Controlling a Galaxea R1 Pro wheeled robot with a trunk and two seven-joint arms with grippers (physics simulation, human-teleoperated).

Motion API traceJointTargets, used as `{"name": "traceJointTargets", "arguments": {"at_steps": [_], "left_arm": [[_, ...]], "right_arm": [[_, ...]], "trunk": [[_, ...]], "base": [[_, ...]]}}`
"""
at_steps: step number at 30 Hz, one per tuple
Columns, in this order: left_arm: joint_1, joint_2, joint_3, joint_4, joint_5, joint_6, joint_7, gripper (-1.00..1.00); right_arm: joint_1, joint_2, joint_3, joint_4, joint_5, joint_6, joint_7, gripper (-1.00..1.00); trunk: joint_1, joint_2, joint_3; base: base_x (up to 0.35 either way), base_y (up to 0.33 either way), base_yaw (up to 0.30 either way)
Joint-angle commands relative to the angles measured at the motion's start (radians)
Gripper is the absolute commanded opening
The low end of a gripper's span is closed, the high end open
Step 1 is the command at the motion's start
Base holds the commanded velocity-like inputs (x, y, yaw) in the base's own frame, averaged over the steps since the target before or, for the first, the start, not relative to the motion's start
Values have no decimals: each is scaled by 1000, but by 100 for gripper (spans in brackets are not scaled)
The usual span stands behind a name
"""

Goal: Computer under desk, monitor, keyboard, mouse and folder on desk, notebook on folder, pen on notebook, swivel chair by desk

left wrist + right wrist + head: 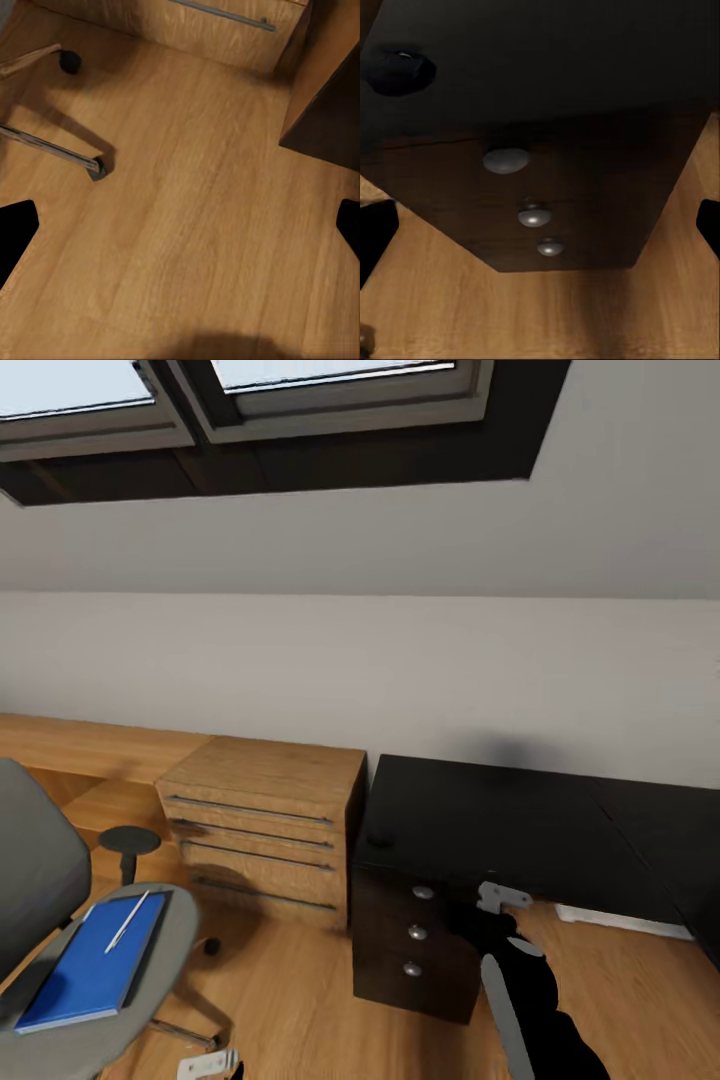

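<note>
Standing at the left of the head view, the swivel chair (40, 890) carries the blue folder (92, 963) flat on its seat, with the pen (127, 921) lying across the folder's upper corner. No notebook can be made out. Next comes a light-wood drawer cabinet (262, 828), then the black counter (480, 820), where the mouse (380, 840) sits near the left edge above the drawer unit (415, 950). The left gripper (180, 225) hangs over bare floor (187, 247), jaws apart and empty. The right gripper (540, 225) faces the drawer knobs, also spread wide and empty. Judgement: the folder transfer is the step in hand; next, the left arm must reach the seat.
</note>
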Motion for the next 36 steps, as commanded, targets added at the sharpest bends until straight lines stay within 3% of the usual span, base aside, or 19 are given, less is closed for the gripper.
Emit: {"name": "traceJointTargets", "arguments": {"at_steps": [1, 3, 5, 7, 11, 15, 16, 19, 22, 26, 36], "left_arm": [[0, -3, 0, 8, -7, -22, 11, 100], [0, -19, -2, 30, -49, -70, 60, 100], [0, -27, -2, 44, -64, -88, 92, 100], [0, -31, -1, 55, -72, -99, 112, 100], [0, -33, 0, 84, -76, -103, 120, 100], [0, -32, -1, 213, -76, -112, 120, 100], [0, -35, -1, 244, -77, -121, 120, 100], [0, -41, -2, 259, -78, -126, 120, 100], [0, -44, -2, 263, -78, -127, 120, 100], [0, -49, -2, 267, -78, -124, 121, 100], [0, -64, -2, 271, -79, -123, 124, 100]], "right_arm": [[0, 0, 3, 18, -10, -2, -7, 100], [0, 0, 27, 118, -6, -38, -5, 100], [1, 0, 53, 226, 1, -98, -5, 100], [1, 0, 84, 365, 24, -226, -6, 100], [1, -7, 99, 515, 56, -411, -8, 100], [1, -33, 105, 690, 75, -628, -10, 100], [1, -48, 107, 834, 82, -758, -8, 100], [1, -55, 107, 1013, 86, -937, -7, 100], [0, -54, 108, 1097, 84, -1057, -8, 100], [-1, -54, 106, 1145, 80, -1139, -10, 100], [-1, -61, 105, 1162, 79, -1193, -6, 100]], "trunk": [[-1, -1, -3], [-1, -1, -5], [-1, -1, -8], [-1, -1, -11], [-1, -1, -16], [-1, -1, -18], [-1, -1, -18], [-1, -1, -18], [-1, -1, -18], [-1, -1, -18], [-1, -1, -18]], "base": [[-336, 0, -25], [-335, 0, 12], [-336, 0, 54], [-331, 34, 73], [-298, 133, 73], [-214, 143, 24], [-254, 43, 5], [-294, 21, 2], [-317, 9, 1], [-328, 3, 0], [-333, 0, 0]]}}
